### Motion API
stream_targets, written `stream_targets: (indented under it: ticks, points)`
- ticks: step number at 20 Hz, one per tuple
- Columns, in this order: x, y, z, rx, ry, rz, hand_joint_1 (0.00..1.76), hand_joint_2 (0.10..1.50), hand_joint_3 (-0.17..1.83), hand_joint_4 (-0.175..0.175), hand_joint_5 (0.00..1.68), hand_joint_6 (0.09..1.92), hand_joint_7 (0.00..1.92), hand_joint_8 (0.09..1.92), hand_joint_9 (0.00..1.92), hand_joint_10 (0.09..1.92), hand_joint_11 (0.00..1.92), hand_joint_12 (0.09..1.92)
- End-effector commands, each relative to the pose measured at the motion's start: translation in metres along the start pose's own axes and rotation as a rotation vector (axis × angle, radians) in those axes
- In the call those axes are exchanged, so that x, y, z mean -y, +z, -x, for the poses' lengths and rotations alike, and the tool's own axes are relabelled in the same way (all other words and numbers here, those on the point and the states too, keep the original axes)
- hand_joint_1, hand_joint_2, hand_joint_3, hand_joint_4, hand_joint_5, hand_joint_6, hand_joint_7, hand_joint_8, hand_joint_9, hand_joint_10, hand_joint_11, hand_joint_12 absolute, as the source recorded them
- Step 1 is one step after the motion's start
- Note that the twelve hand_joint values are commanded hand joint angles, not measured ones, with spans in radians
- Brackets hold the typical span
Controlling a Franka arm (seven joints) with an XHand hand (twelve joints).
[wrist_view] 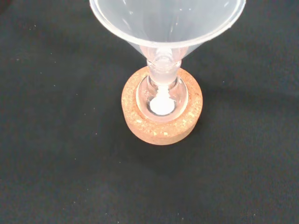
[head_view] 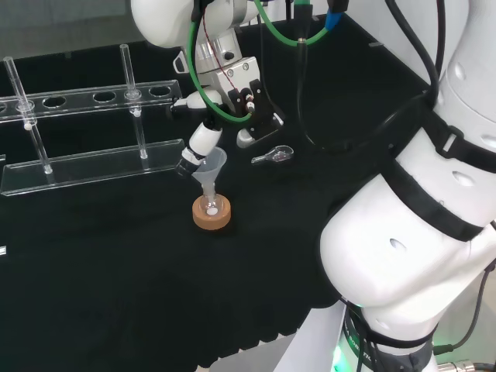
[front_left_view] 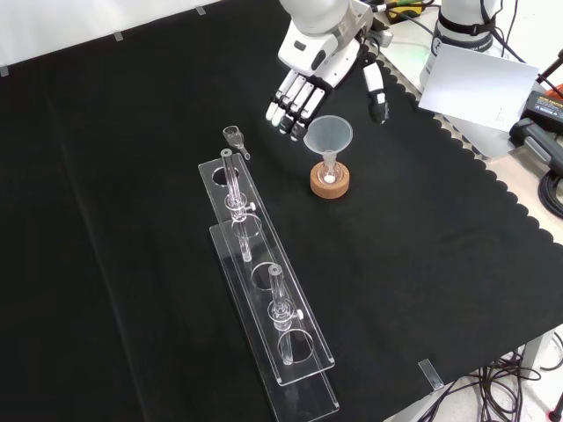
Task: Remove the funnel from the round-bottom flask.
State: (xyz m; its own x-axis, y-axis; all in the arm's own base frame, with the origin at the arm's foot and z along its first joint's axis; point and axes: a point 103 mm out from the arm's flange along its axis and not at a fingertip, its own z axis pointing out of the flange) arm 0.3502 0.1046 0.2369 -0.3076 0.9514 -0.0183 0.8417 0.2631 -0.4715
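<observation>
Translucent plastic funnel (wrist_view: 167, 23), clear glass flask (wrist_view: 161, 95), rough cork ring (wrist_view: 161, 127)

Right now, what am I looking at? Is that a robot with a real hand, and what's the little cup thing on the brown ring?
Yes, it's a white robot arm with a black and white hand shaped like a person's. There are three pictures of the same moment. One camera looks over the arm from behind, one looks down from the front, and one sits on the wrist, very close.

The cup thing is a clear funnel. Its stem sits in the neck of a small round glass flask, with something white at the bottom. The brown ring is a cork stand that keeps the round flask from rolling.

The hand is just beside the funnel with its fingers spread, holding nothing yet.

Also on the black cloth: a clear rack with glass tubes standing in it, and a small clear scoop.
</observation>
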Motion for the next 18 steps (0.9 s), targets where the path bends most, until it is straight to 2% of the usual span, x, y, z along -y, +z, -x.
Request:
stream_targets:
  ticks: [1,3,6,9,11,18]
  points:
    - [-0.01,0.01,0.006,0.002,0.018,-0.041,0.6,0.61,0.07,0.008,0.0,0.09,0.0,0.09,0.0,0.09,0.04,0.09]
    - [-0.01,0.013,0.007,0.002,0.018,-0.046,0.6,0.62,0.05,0.011,0.0,0.09,0.0,0.09,0.0,0.09,0.03,0.14]
    - [-0.009,0.024,0.008,0.002,0.024,-0.068,0.61,0.63,0.02,0.01,0.0,0.09,0.0,0.09,0.0,0.09,0.0,0.4]
    - [-0.011,0.029,0.005,0.001,0.019,-0.073,0.62,0.64,0.01,0.008,0.0,0.09,0.0,0.09,0.0,0.09,0.0,0.49]
    - [-0.015,0.033,0.001,0.028,0.006,-0.072,0.63,0.64,0.02,0.001,0.0,0.09,0.0,0.09,0.0,0.09,0.0,0.53]
    - [-0.024,0.036,-0.002,0.03,0.009,-0.079,0.66,0.65,0.02,-0.028,0.0,0.09,0.0,0.09,0.01,0.09,0.0,0.63]
